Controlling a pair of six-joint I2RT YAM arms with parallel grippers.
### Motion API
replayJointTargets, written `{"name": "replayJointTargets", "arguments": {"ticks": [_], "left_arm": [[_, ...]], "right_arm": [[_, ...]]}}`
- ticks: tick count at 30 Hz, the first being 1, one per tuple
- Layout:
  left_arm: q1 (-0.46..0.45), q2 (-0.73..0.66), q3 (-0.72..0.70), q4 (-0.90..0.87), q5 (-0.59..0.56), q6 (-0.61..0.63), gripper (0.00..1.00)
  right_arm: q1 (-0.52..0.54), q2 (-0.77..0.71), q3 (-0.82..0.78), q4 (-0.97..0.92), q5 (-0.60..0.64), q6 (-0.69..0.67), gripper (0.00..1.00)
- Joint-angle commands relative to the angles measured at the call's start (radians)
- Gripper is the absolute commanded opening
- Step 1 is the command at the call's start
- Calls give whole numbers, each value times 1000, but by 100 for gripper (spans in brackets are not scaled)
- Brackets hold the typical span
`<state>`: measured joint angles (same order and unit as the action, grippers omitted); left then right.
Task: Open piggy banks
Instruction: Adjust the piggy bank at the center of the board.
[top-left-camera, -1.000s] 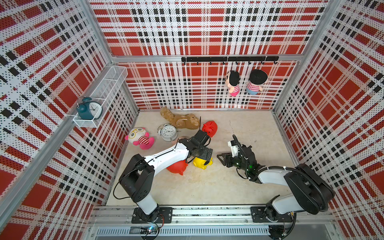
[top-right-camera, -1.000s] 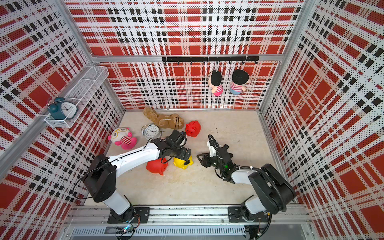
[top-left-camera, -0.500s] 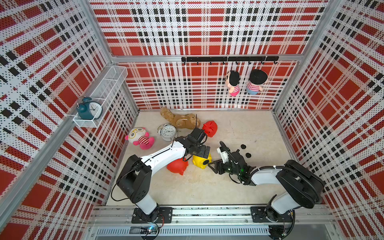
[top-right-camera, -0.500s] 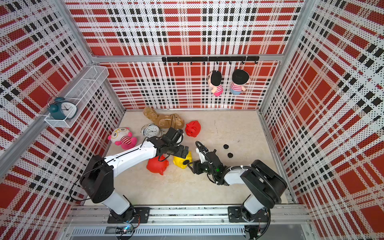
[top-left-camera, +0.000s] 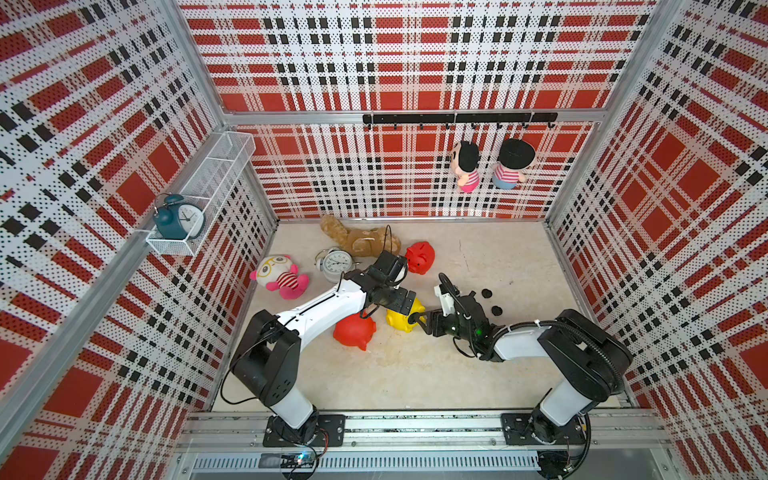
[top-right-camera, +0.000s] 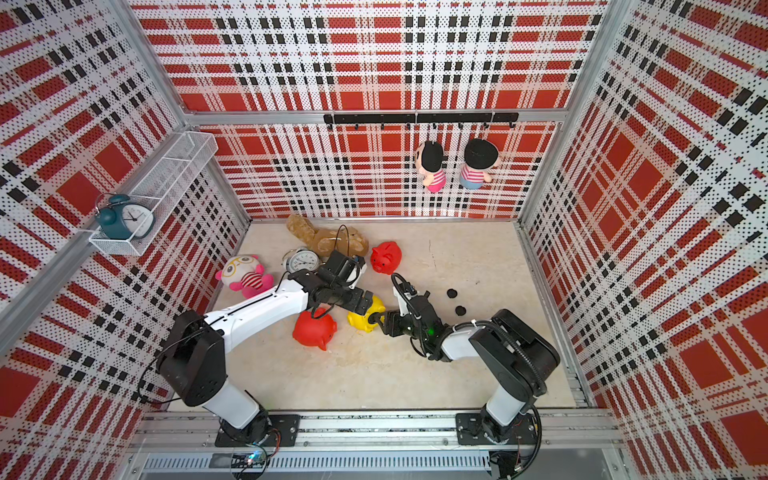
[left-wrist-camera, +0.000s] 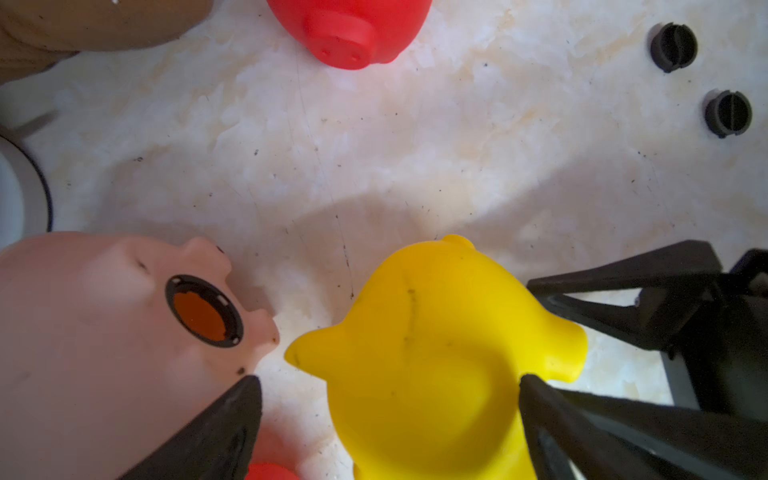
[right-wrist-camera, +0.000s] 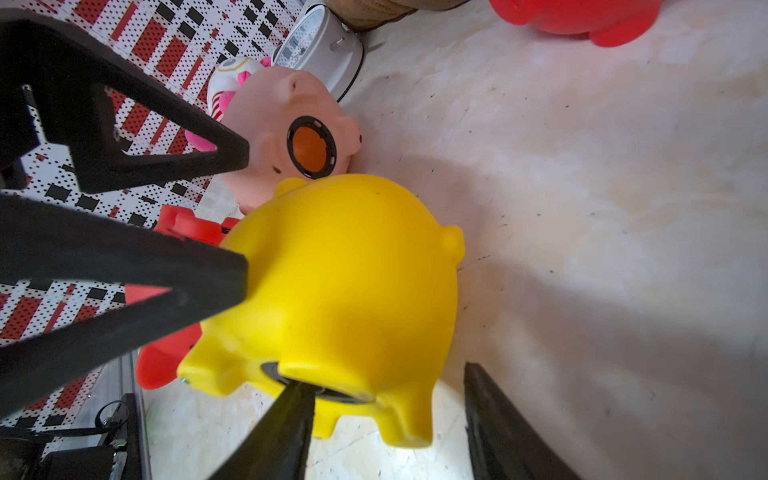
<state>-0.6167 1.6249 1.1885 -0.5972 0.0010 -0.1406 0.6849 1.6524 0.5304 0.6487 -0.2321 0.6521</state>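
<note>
Beige marbled floor (top-left-camera: 415, 374) enclosed by red, black and white plaid perforated walls (top-left-camera: 415, 62). The yellow piggy bank (left-wrist-camera: 436, 353) lies between the wide-spread fingers of the left gripper (left-wrist-camera: 386, 384), one finger at its flank and the other clear of it. The right gripper (right-wrist-camera: 384, 378), jaws also parted, faces the pig's belly from the opposite side, with one fingertip (right-wrist-camera: 291, 415) on the black belly plug (right-wrist-camera: 345, 395).
</note>
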Motion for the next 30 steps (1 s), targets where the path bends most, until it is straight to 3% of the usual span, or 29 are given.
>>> {"name": "replayJointTargets", "arguments": {"ticks": [1, 14, 30], "left_arm": [[14, -28, 30, 2, 12, 53, 98], [18, 79, 97, -23, 158, 82, 98], [6, 83, 100, -114, 139, -28, 98]], "right_arm": [[-20, 11, 0, 17, -8, -19, 59], [-40, 32, 0, 21, -43, -54, 58], [-41, 48, 3, 35, -61, -51, 58]]}}
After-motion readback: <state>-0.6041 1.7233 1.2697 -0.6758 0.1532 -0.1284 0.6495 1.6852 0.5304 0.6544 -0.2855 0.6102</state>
